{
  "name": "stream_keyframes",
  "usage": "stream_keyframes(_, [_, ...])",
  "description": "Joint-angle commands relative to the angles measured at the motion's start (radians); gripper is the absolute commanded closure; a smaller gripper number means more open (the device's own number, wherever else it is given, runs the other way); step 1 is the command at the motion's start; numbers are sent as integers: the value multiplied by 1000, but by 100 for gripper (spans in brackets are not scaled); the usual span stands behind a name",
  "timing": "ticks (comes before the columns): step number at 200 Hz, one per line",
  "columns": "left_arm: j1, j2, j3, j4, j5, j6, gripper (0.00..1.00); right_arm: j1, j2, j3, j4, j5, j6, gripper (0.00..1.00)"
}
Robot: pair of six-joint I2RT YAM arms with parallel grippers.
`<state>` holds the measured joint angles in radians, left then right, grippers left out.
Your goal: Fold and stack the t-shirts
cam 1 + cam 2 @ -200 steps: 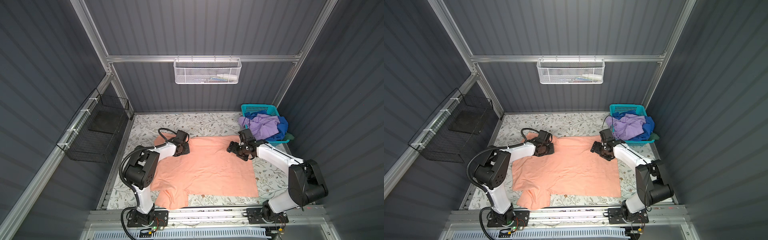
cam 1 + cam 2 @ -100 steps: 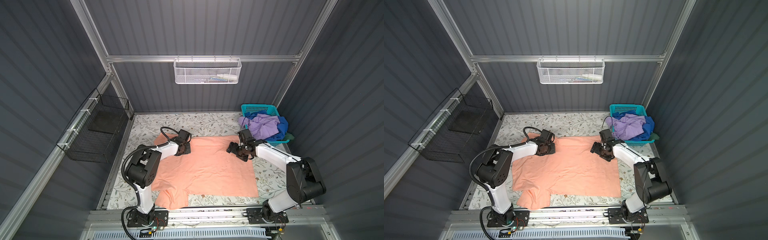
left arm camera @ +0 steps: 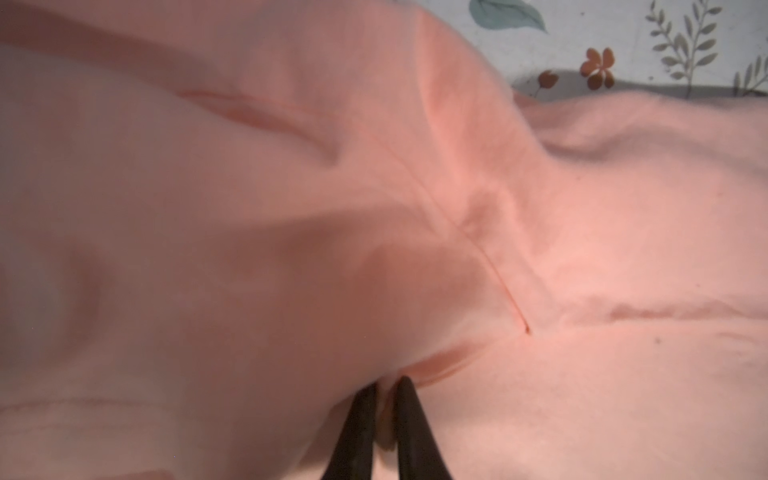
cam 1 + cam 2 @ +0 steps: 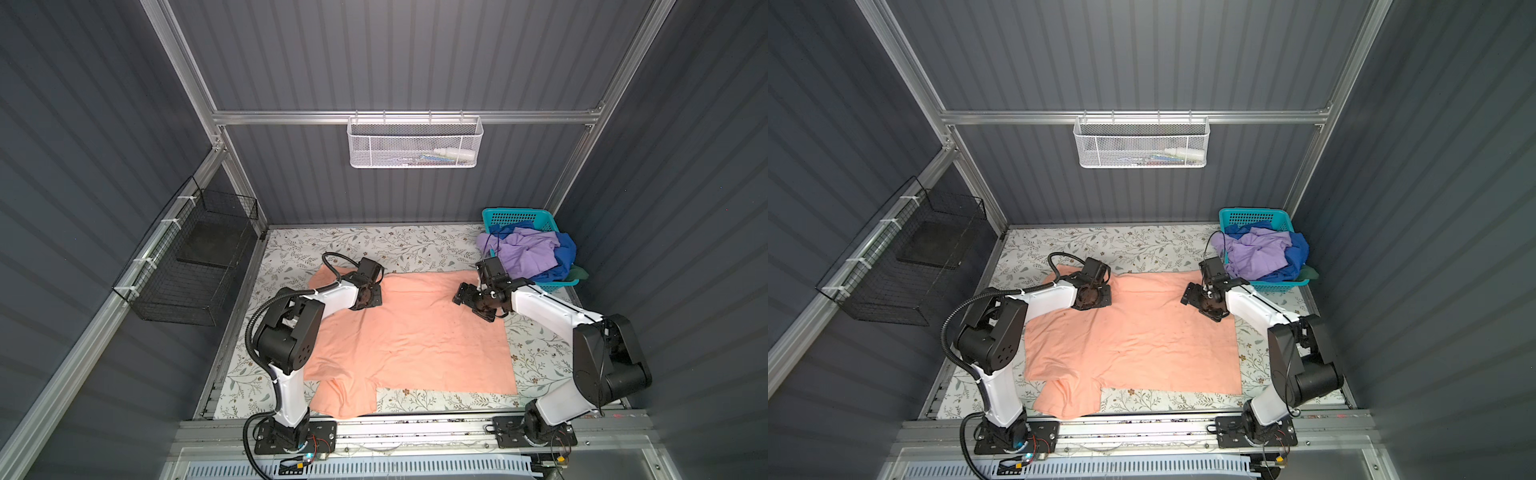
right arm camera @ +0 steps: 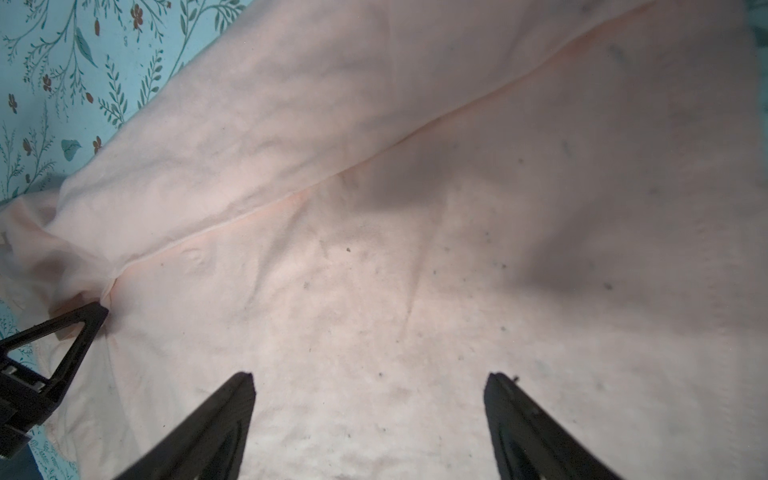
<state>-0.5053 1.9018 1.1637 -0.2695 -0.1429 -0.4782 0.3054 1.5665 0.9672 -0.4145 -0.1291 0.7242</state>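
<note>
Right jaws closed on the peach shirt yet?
No: in the right wrist view the right gripper has its jaws spread wide over the peach shirt, which lies flat and unpinched beneath them.

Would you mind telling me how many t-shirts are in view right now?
4: peach-orange cloth t-shirt spread on the floral table; lavender-purple shirt, royal blue shirt and dark green shirt piled in the teal plastic basket. More may be hidden underneath.

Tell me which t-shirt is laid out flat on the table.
The peach-orange t-shirt: it lies spread on the table, while the lavender t-shirt and blue t-shirt are bunched in the teal basket.
</note>
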Motion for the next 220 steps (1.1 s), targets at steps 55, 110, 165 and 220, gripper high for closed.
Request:
stream_keyframes(55, [-8,-15,13,-107,-7,0,85,-3,33,25,-2,-18,-3,12])
stream_keyframes(110, [-9,-33,12,-107,-5,-4,86,-3,39,36,-9,-19,-5,12])
stream_keyframes(165, [-9,-47,19,-109,-12,-6,88,-3,37,28,-6,-23,0,12])
stream_keyframes(220, [-9,-53,31,-114,-13,-10,86,-3,36,28,-5,-24,-2,12])
